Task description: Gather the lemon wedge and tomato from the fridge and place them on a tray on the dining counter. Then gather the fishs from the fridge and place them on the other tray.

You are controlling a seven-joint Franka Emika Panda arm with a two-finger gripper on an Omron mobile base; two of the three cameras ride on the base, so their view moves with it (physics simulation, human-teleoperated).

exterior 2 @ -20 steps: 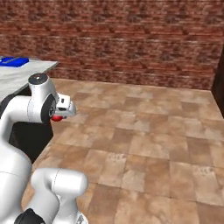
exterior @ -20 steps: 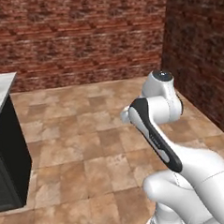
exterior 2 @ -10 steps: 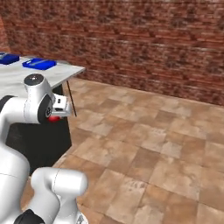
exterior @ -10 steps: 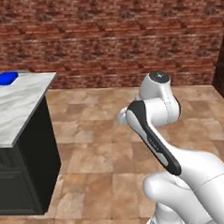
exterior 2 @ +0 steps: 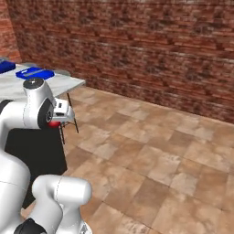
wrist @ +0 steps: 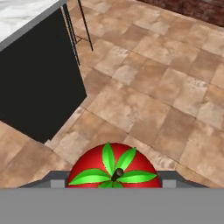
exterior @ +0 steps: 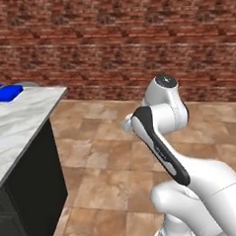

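Counter [exterior: 21, 116] nearer; tomato [wrist: 113, 168] in hand [exterior 2: 58, 116].

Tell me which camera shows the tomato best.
The hand view: the tomato sits close up at the bottom, red with its green leaves and stem plain to see, held in the gripper. The right base view gives just a red sliver beneath the hand. In the left base view the arm hides it.

The arm [exterior: 161, 147] is folded upright above the base, its hand [exterior 2: 57, 119] closed on the tomato [wrist: 113, 167].
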